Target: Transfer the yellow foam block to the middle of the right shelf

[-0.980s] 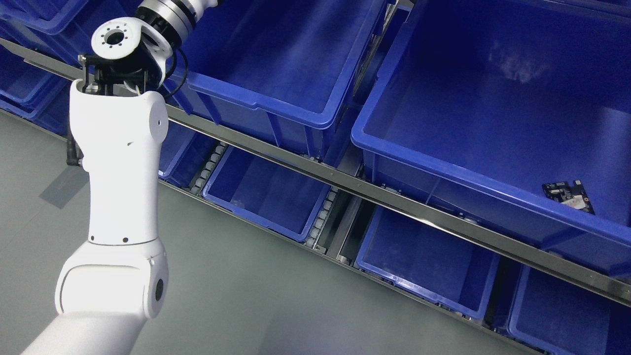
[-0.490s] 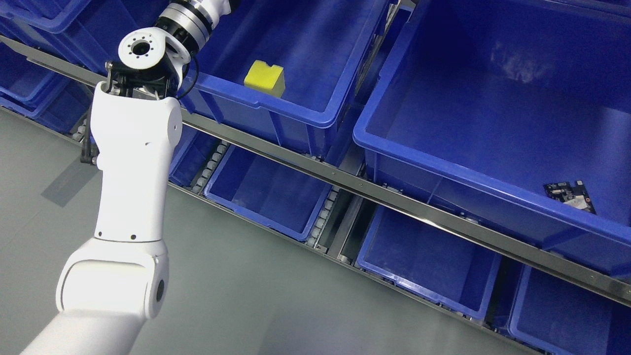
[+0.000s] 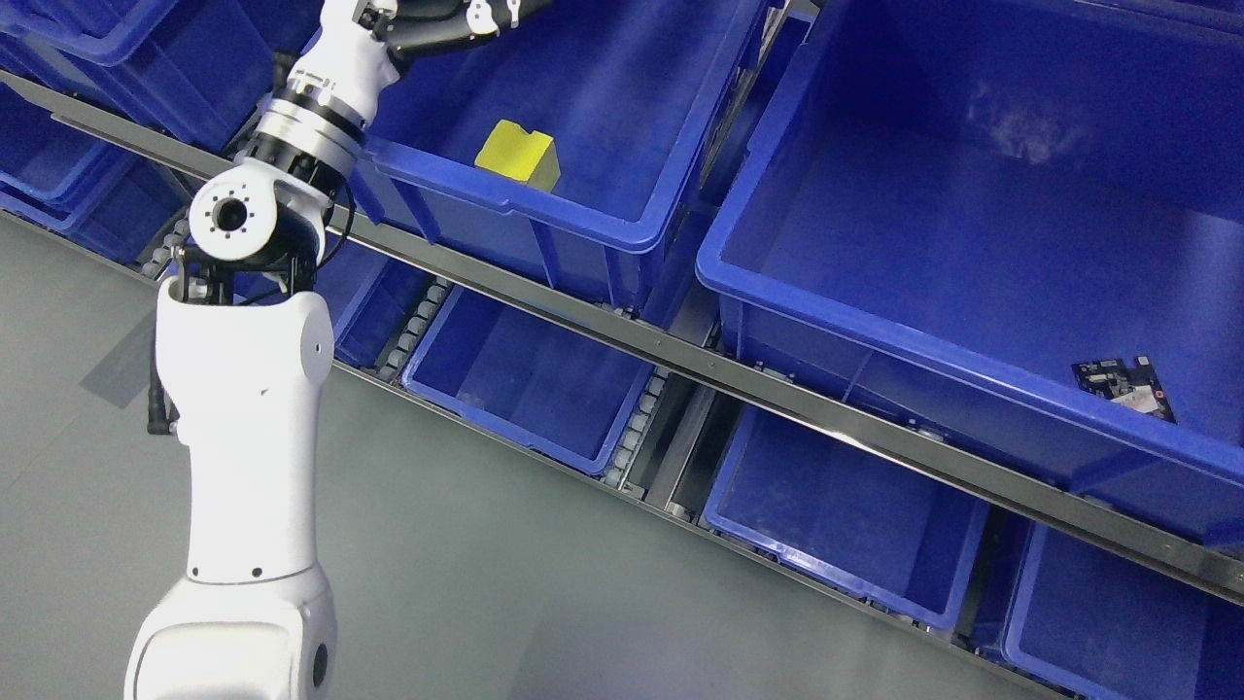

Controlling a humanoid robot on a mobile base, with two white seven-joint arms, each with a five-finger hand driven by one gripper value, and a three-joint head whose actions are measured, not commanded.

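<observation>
You see a shelf [image 3: 777, 389] full of blue bins. Your left arm [image 3: 243, 437] reaches up from the lower left to the left big bin [image 3: 544, 209]. The yellow foam block [image 3: 518, 154] lies loose inside it, near the front wall. Your left hand [image 3: 442, 17] is above the block, apart from it, fingers spread, holding nothing.

Left arm [image 3: 243, 428]: glossy white moulded shell, rounded edges, small dark screw holes dotting the forearm casing. Elbow housing [image 3: 233, 642] bulges at bottom, round black port on its side. Wrist joint [image 3: 233, 216] is a white disc with a dark centre hole and a ring of small bolt holes, seated in a black bracket. Thin black cable loops beside the joint; black connector hangs off the shell's left side. Silver ribbed metal collar [image 3: 303, 124] above, then white segment. Left hand [image 3: 442, 17]: black body, white finger pieces, partly cropped.
</observation>
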